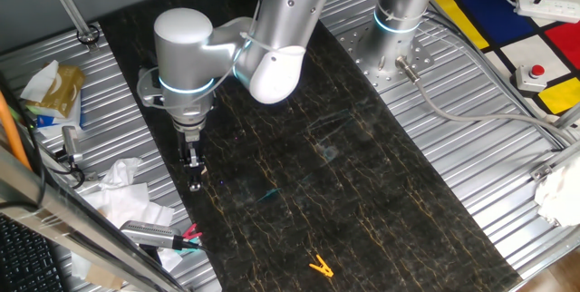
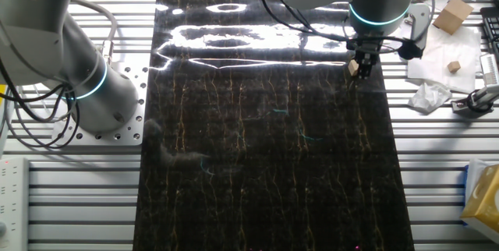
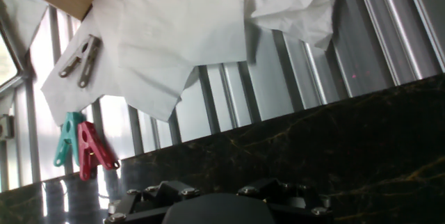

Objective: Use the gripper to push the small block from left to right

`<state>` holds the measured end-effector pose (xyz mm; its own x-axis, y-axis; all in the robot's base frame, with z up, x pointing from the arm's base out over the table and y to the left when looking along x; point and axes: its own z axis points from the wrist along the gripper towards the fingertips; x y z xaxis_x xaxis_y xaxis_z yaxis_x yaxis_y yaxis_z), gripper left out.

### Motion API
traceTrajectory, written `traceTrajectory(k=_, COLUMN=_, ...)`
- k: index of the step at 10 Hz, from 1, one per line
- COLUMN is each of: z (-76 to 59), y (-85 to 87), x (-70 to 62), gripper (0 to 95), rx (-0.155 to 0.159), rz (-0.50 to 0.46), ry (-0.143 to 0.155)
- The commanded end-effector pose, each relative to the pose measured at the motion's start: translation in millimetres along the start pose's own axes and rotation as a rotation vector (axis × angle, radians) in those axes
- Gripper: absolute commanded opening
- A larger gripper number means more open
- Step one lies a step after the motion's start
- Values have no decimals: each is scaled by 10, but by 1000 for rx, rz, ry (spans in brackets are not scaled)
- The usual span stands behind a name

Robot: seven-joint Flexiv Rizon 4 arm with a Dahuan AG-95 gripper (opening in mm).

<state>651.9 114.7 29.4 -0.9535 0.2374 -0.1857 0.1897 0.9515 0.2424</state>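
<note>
Nearest the hand camera sits the dark gripper body (image 3: 219, 206) at the bottom edge; its fingertips are out of frame there. Beyond it runs the black marbled mat (image 3: 313, 154), then ribbed metal surface (image 3: 285, 78) with white crumpled paper (image 3: 188, 29), a teal clip (image 3: 66, 137) touching a red clip (image 3: 94, 153), and a grey clip (image 3: 80, 60) lying on the paper.

In the other fixed view the block (image 2: 354, 67) rests on the mat near its right edge, touching or just beside the gripper (image 2: 364, 65), on the gripper's left in that picture. The block shows as a small tan patch just beside the gripper's fingers in the first fixed view, where the gripper (image 1: 193, 172) points straight down with its tip at the mat's left side. Whether the jaws are apart or together I cannot tell; they look narrow and nothing is clamped between them as far as shows.

The arm (image 1: 272, 29) carries glowing blue rings. A yellow clip (image 1: 320, 266) lies on the mat well apart from the gripper. A second arm (image 2: 54, 56) stands on a bolted plate beside the mat. More wooden blocks (image 2: 453, 15) lie on paper off the mat. A red button (image 1: 536, 72) sits on a grey box. No readable writing appears anywhere.
</note>
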Motion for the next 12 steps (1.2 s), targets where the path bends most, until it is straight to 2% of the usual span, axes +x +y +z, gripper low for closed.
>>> traceTrajectory(k=1, z=4, y=-2, x=-1, gripper=760, rx=8, rz=-16, ry=-2)
traceTrajectory(k=10, z=4, y=0, x=-2, gripper=760, rx=14, rz=-36, ry=-1)
traceTrajectory(k=12, z=4, y=0, x=-2, gripper=760, rx=24, rz=-45, ry=13)
